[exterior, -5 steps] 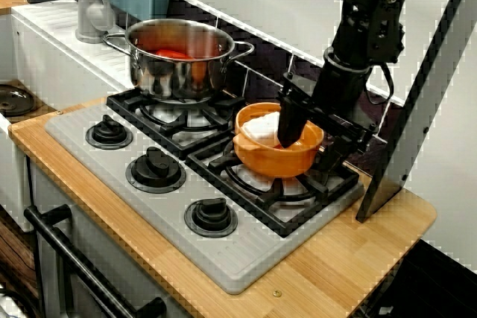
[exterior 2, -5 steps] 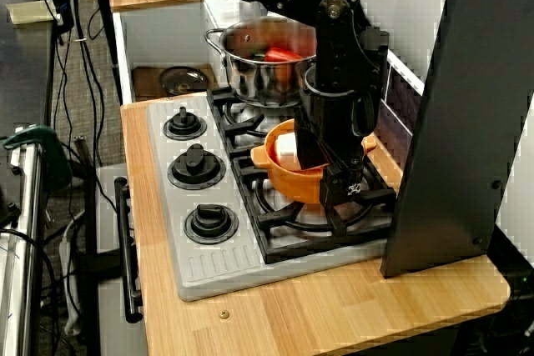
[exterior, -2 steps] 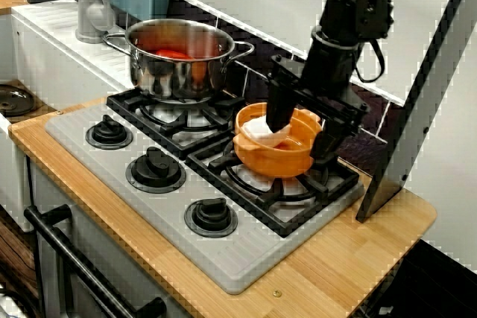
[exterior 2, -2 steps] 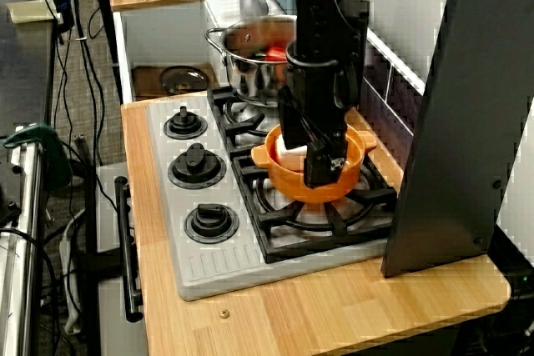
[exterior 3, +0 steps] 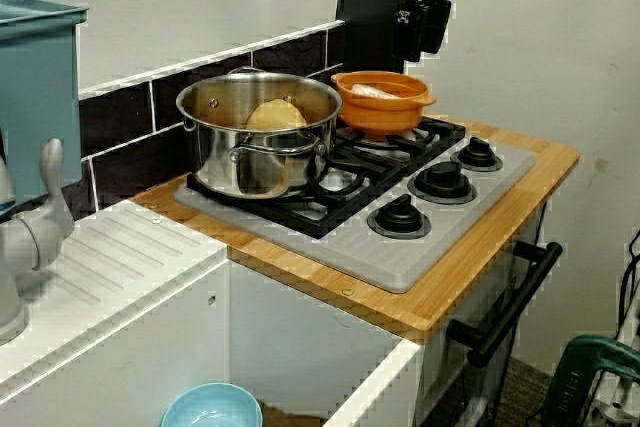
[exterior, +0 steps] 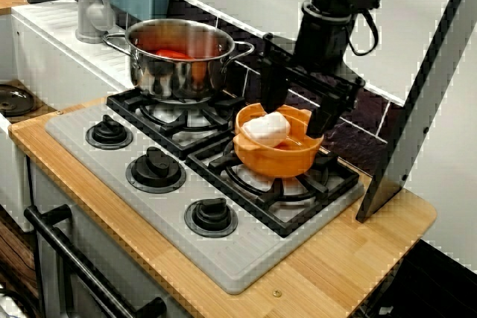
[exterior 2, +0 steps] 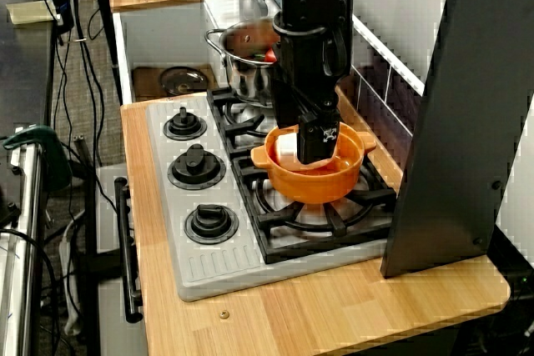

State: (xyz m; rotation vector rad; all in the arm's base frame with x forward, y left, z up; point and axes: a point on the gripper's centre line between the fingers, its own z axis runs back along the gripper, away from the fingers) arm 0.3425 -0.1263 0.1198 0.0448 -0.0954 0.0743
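Stovetop (exterior: 250, 258), claw (exterior: 294, 115) wide open above orange bowl (exterior: 279, 159), empty

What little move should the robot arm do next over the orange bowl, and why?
Probably lift straight up a little. The gripper hangs with its jaws open, tips close to the rim of the orange bowl, and the white lump lies loose inside, not held. Rising first should clear the rim before any sideways move.
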